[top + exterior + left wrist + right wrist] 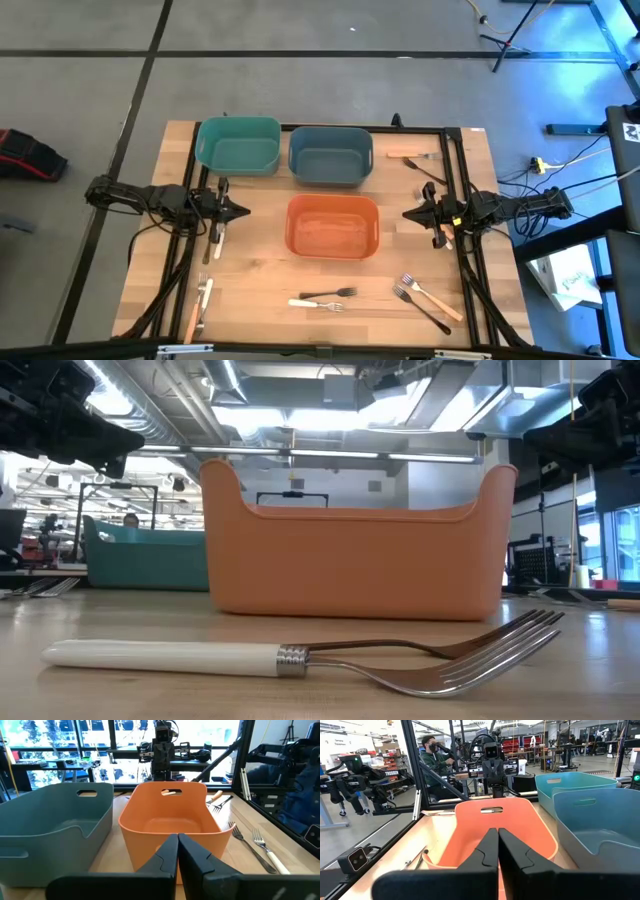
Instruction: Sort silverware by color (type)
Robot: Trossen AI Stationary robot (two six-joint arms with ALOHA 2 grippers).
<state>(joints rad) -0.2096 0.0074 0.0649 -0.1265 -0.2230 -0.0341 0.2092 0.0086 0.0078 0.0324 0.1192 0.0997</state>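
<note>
Several forks lie flat and scattered on the wooden table. A white-handled fork [315,304] [200,655] and a black fork [328,293] lie near the front edge. A tan-handled fork [432,295] and another black one [420,308] lie to their right. Two more [415,160] are at the far right corner, and others [200,300] at the near left. My left gripper [240,211] [178,851] hovers shut left of the orange bin [332,225]. My right gripper [410,213] [498,847] hovers shut on the bin's right.
A teal bin [238,145] and a blue-grey bin [330,155] stand side by side at the far edge, the orange bin [170,820] in the middle. Utensils [217,238] lie below the left gripper. A black frame rims the table. A person [432,750] sits beyond the table.
</note>
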